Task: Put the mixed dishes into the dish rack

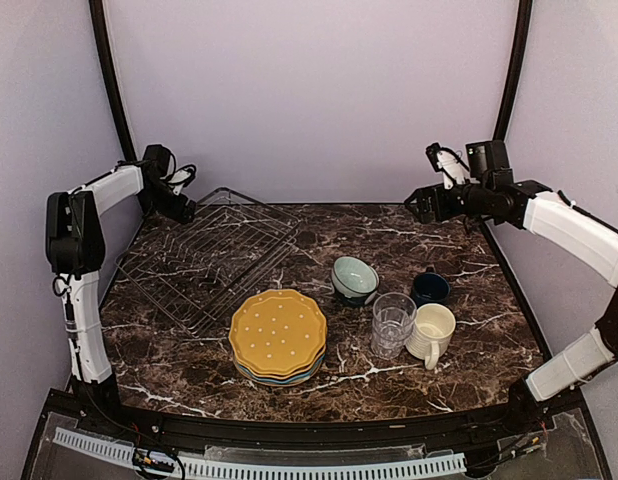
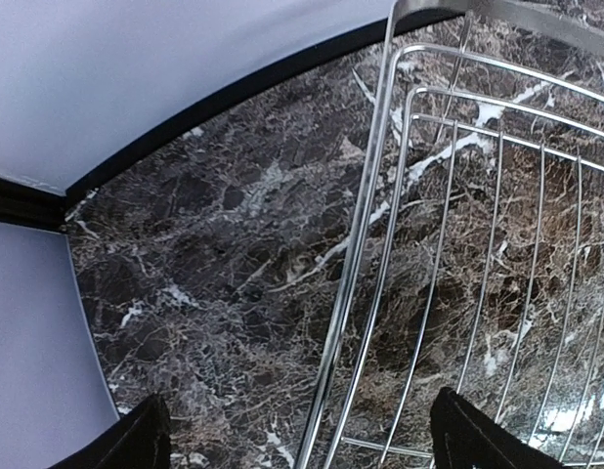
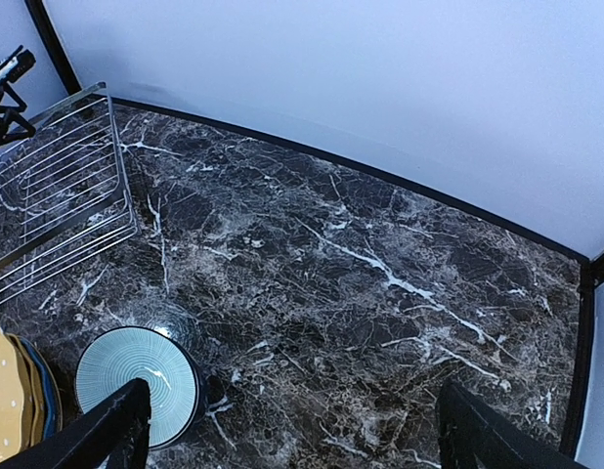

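Nearest the arm bases, on the dark marble-patterned table, sits a stack of scalloped plates. A yellow white-dotted plate lies on top, and a blue rim shows beneath it. The lowest plate shows only as a sliver, so its pattern cannot be read. Just to the right stand a clear glass tumbler and a cream ribbed mug, touching or nearly so, the mug's handle turned toward the near edge. Behind them are a dark navy mug and a pale green bowl, the mug upright and the bowl tilted to one side.

The flat silver metal wire dish rack lies farther back on the left, set diagonally with no dish in it, so loading has not begun. Its far end seems to rise into a rail, though the thin wires make that hard to judge.

At the back, the left gripper hovers over the rack's far corner with its fingers spread wide and nothing between them. The right gripper is likewise spread and empty, looking down at bare marble with the bowl at the frame's edge, probably poised to pick it up first.
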